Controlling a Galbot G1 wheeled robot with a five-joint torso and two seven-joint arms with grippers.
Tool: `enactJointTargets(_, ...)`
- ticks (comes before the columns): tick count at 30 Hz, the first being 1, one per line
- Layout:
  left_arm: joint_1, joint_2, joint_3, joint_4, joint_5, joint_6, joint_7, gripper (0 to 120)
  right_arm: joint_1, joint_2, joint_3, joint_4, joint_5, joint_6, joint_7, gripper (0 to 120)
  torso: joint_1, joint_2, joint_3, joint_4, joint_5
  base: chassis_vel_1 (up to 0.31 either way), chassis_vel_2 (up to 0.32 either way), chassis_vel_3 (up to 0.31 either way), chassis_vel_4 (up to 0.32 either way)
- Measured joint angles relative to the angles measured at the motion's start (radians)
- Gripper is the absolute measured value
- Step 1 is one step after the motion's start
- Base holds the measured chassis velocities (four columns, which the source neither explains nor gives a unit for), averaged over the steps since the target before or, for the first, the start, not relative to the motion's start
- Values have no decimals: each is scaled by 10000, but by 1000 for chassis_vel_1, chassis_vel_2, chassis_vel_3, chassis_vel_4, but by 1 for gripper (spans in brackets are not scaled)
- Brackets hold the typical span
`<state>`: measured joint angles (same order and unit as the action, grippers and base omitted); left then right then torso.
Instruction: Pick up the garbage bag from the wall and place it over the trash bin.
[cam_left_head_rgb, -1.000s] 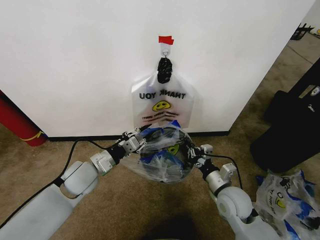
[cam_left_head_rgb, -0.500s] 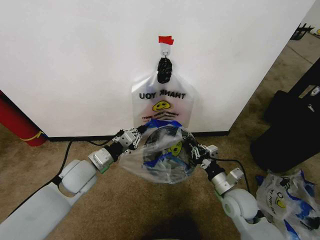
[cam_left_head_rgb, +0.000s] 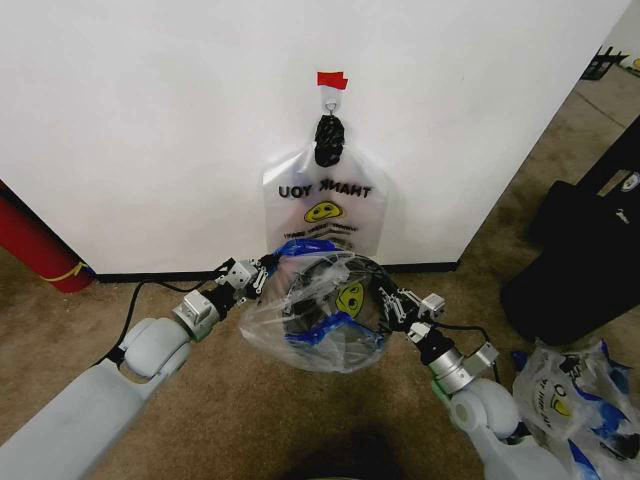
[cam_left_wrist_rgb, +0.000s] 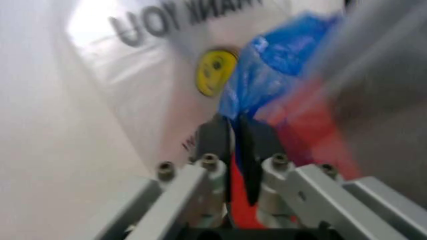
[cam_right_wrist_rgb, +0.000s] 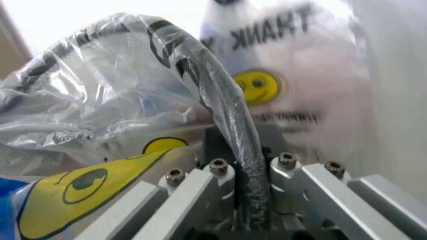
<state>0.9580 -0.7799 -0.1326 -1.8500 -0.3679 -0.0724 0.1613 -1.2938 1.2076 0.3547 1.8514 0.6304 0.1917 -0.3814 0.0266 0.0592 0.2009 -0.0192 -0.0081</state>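
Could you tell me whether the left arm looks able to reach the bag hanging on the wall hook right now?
Probably not: the left claw is shut on the blue edge of the garbage bag, so it isn't free, though the hanging bag is close behind.

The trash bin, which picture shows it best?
The head view: the trash bin sits below the wall, wrapped by the garbage bag stretched between the left gripper and right gripper. The right wrist view shows a piece of black rim; the left wrist view, a red and grey blur.
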Motion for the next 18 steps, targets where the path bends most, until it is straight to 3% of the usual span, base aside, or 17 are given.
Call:
enactJointTargets(5, 51, -219, -544, -245, -1117, 248, -609, 30, -99, 144, -439, 166, 127, -535, 1369, 0, 0, 0, 0, -2, 0, 0, 0, 0, 0)
enactJointTargets(8, 37, -274, -785, -311, -1562, 586, -1043, 34, -129, 172, -572, 314, 333, -930, 2028, 0, 0, 0, 0, -1, 0, 0, 0, 0, 0)
enactJointTargets(10, 33, -250, -919, -436, -1896, 886, -1237, 46, -136, 177, -613, 392, 534, -1179, 2334, 0, 0, 0, 0, -1, 0, 0, 0, 0, 0)
enactJointTargets(15, 121, -218, -1092, -786, -2286, 1210, -1063, 63, -139, 173, -618, 436, 619, -1326, 2424, 0, 0, 0, 0, -1, -1, 0, 0, 0, 0)
enactJointTargets(18, 410, -173, -1309, -1395, -2845, 815, 195, 78, -132, 185, -612, 456, 500, -1301, 2567, 0, 1, 0, 0, -1, 1, 0, 0, 0, 0)
